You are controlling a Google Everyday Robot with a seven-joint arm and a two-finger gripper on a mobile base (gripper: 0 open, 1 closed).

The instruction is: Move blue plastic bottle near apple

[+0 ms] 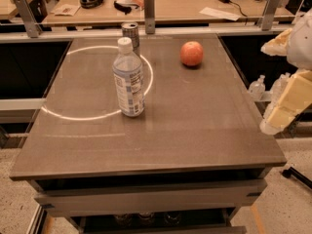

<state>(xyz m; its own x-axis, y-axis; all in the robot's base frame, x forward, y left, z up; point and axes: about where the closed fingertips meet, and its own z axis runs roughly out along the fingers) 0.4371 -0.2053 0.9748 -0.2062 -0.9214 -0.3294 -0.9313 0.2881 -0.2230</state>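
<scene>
The blue plastic bottle (129, 79) stands upright left of the middle of the brown table (195, 126). It has a white cap and a white-blue label. The red-orange apple (192, 53) lies at the back of the table, to the right of the bottle and well apart from it. My gripper (283, 107) hangs at the right edge of the view, beyond the table's right side and higher than the apple. It is far from the bottle and holds nothing that I can see.
A silver can (130, 33) stands just behind the bottle at the table's back edge. A bright ring of light (73, 115) lies on the table's left half. Small clear bottles (257, 87) stand off to the right. A cluttered desk (185, 6) runs behind.
</scene>
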